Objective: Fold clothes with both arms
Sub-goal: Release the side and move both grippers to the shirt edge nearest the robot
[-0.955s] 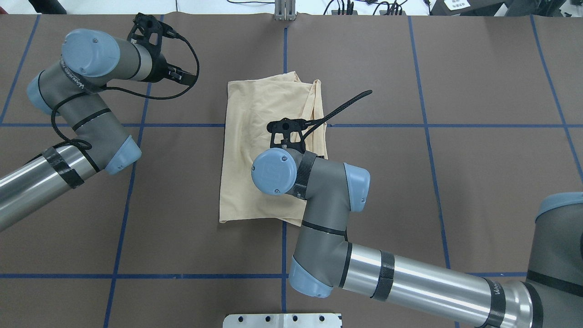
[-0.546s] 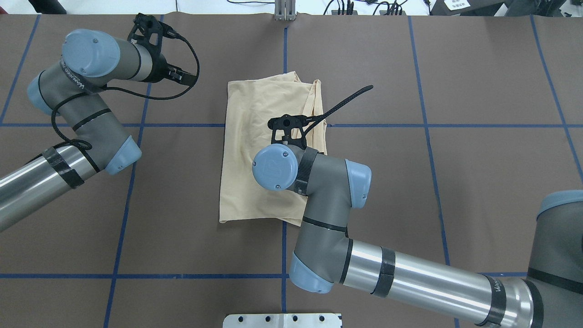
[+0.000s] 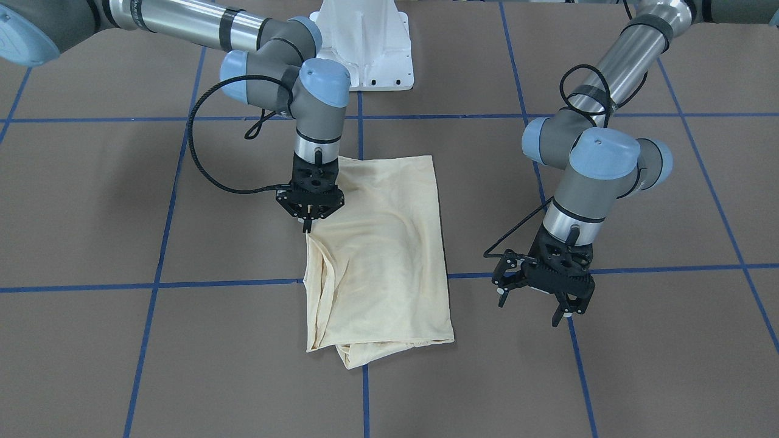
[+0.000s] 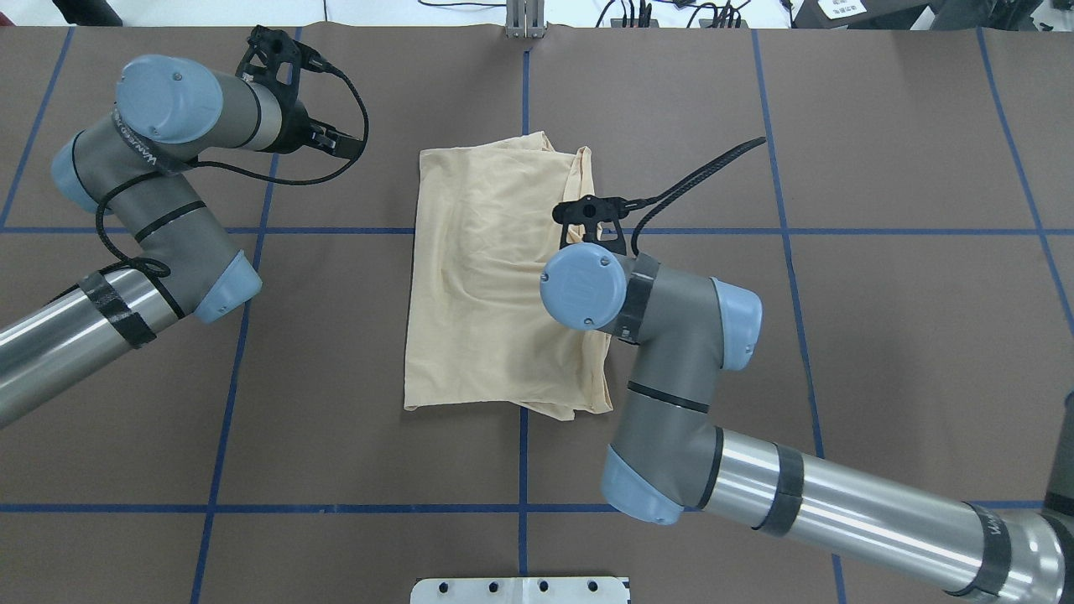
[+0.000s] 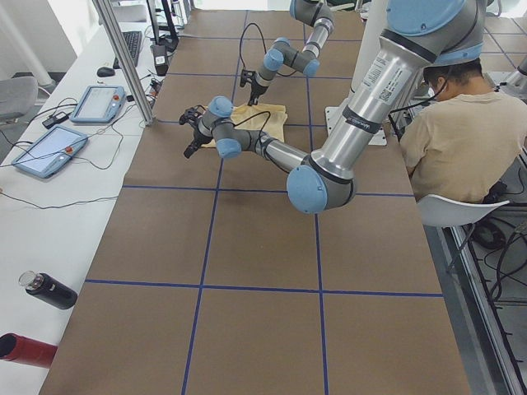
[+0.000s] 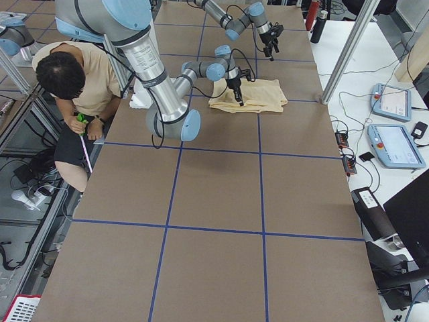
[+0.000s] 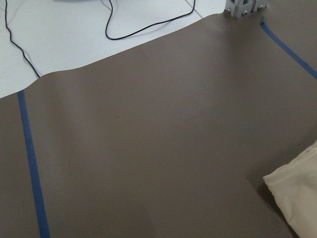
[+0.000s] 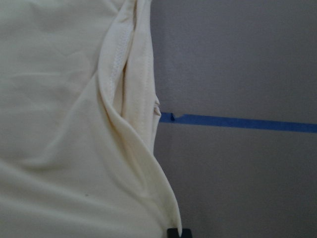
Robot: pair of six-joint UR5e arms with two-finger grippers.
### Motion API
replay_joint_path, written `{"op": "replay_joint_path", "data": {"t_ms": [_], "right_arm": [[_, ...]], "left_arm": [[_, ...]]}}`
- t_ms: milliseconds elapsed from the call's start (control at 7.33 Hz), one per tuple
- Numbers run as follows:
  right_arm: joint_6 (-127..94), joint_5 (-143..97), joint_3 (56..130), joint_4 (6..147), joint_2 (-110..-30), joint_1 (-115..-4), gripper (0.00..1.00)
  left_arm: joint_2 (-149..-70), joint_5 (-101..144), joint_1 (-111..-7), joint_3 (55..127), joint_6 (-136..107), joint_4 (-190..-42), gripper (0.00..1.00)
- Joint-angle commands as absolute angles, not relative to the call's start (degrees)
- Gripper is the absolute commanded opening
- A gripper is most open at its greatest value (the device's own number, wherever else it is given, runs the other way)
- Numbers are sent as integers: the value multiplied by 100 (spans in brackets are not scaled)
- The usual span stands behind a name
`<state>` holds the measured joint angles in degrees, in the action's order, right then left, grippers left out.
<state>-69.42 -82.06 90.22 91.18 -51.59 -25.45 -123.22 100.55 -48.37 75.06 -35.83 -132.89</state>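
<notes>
A brown worktop (image 3: 91,201) with blue tape lines (image 3: 231,283) carries the folded pale cream-yellow T-shirt (image 3: 389,243) at centre. The right arm's black two-finger tool (image 3: 307,226) pinches the shirt's right edge, hidden under its wrist from overhead. The left black tool (image 3: 528,310) hangs open, well apart leftward.

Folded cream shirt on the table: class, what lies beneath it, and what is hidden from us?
The shirt lies on the brown table cover, covering the spot where the blue tape lines cross. Its lower folded layers are hidden.
</notes>
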Motion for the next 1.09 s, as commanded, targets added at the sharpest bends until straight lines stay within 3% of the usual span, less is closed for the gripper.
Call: {"op": "replay_joint_path", "data": {"t_ms": [0, 136, 955], "right_arm": [[-7092, -8174, 9422, 9079, -5625, -2505, 72], [-7162, -8156, 9413, 9070, -5573, -2444, 100], [-7320, -8523, 8893, 8411, -4930, -2997, 100]], "left_arm": [[-12322, 10055, -4825, 7506, -3586, -13289, 100], [-12322, 10055, -4825, 7506, -3586, -13289, 100], [-12314, 10072, -4799, 7724, -3664, -13272, 100]]}}
